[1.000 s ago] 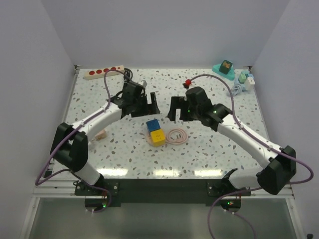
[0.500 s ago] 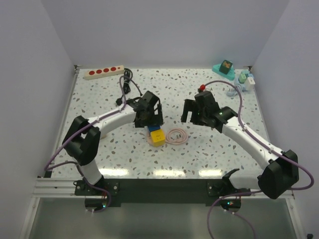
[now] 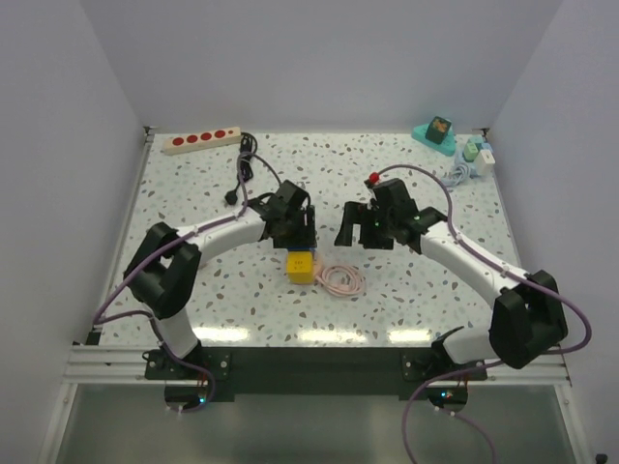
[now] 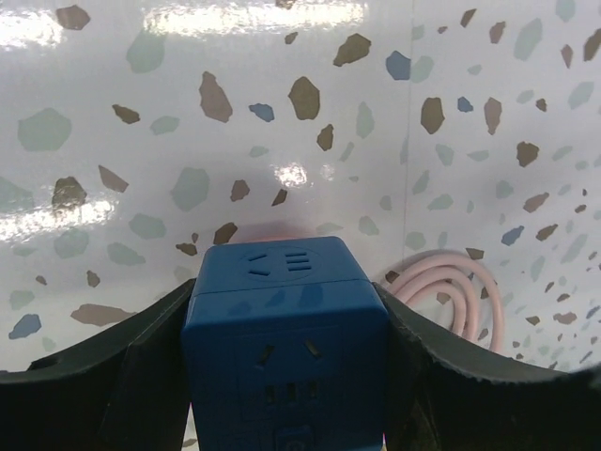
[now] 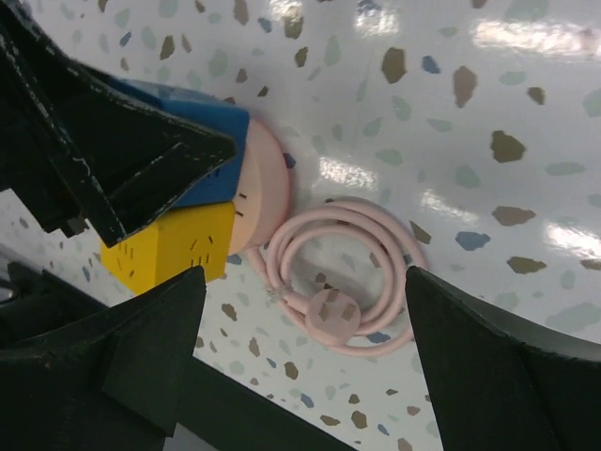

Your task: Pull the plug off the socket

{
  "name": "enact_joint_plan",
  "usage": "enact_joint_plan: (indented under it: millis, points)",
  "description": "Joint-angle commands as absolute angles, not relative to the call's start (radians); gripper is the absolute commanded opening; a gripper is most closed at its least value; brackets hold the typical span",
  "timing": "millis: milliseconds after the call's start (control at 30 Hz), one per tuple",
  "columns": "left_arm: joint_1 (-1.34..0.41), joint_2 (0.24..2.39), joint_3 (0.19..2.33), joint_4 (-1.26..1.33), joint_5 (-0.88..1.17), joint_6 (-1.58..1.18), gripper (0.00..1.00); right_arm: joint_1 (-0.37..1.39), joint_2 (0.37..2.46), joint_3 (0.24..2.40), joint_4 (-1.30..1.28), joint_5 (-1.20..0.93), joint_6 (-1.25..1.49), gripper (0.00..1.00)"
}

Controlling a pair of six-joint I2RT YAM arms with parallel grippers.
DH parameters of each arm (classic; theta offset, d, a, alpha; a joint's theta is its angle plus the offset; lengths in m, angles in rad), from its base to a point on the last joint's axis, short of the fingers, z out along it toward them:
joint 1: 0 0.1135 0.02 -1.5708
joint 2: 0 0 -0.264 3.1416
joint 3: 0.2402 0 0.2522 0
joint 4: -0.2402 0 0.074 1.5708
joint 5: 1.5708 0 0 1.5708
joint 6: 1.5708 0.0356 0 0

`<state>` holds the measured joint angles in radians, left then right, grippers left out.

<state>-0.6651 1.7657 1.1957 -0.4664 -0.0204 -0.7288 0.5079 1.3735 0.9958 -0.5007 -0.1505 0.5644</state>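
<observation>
The left fingers [image 4: 122,376] clench a blue cube [image 4: 286,329]. The right fingers [image 5: 488,366] hang spread, with a pink cable coil [image 5: 349,282] below, between them.

Bright, even overhead light, shadows faint and soft. Top view crisp. Glare strips on the table [image 3: 193,290] well behind the left claw [image 3: 290,232] and right claw [image 3: 354,227]; another band ahead of the left claw. Blue cube [image 4: 286,348] between its fingers [image 4: 113,376] sharp, fingers soft, dark. Right claw's fingers near-black silhouettes, white hotspots ahead.
</observation>
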Motion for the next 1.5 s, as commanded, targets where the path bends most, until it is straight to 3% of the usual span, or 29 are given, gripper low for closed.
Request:
enact_joint_plan:
  millis: [0, 167, 467, 600, 700, 967, 1000, 1033, 1067, 1267, 1467]
  points:
    - [-0.631, 1.717, 1.154, -0.303, 0.122, -0.692, 0.00, 0.505, 1.434, 0.983, -0.399, -0.368, 0.486, 0.90]
    - [-0.551, 1.680, 1.022, -0.075, 0.400, -0.732, 0.00, 0.506, 1.482, 0.940, -0.287, -0.462, 0.459, 0.85]
    - [-0.528, 1.680, 0.985, 0.058, 0.517, -0.750, 0.00, 0.506, 1.585, 0.923, -0.163, -0.541, 0.475, 0.83]
    - [-0.526, 1.663, 0.962, 0.078, 0.511, -0.768, 0.00, 0.508, 1.646, 0.925, -0.129, -0.514, 0.541, 0.75]
    - [-0.528, 1.654, 0.943, 0.095, 0.518, -0.776, 0.00, 0.506, 1.690, 0.928, -0.126, -0.486, 0.563, 0.66]
    - [-0.523, 1.634, 0.876, 0.192, 0.532, -0.824, 0.00, 0.506, 1.776, 0.928, -0.063, -0.561, 0.611, 0.28]
    - [-0.522, 1.634, 0.870, 0.202, 0.529, -0.827, 0.00, 0.506, 1.787, 0.928, -0.067, -0.564, 0.612, 0.22]
    - [-0.519, 1.631, 0.859, 0.210, 0.531, -0.827, 0.00, 0.506, 1.793, 0.928, -0.095, -0.552, 0.609, 0.06]
    - [-0.506, 1.629, 0.856, 0.213, 0.532, -0.827, 0.00, 0.506, 1.799, 0.928, -0.116, -0.539, 0.601, 0.00]
    - [-0.421, 1.569, 0.857, 0.175, 0.537, -0.764, 0.00, 0.488, 1.822, 0.905, -0.262, -0.355, 0.595, 0.00]
    - [-0.399, 1.566, 0.991, -0.062, 0.492, -0.652, 0.00, 0.476, 1.835, 0.917, -0.380, -0.213, 0.581, 0.00]
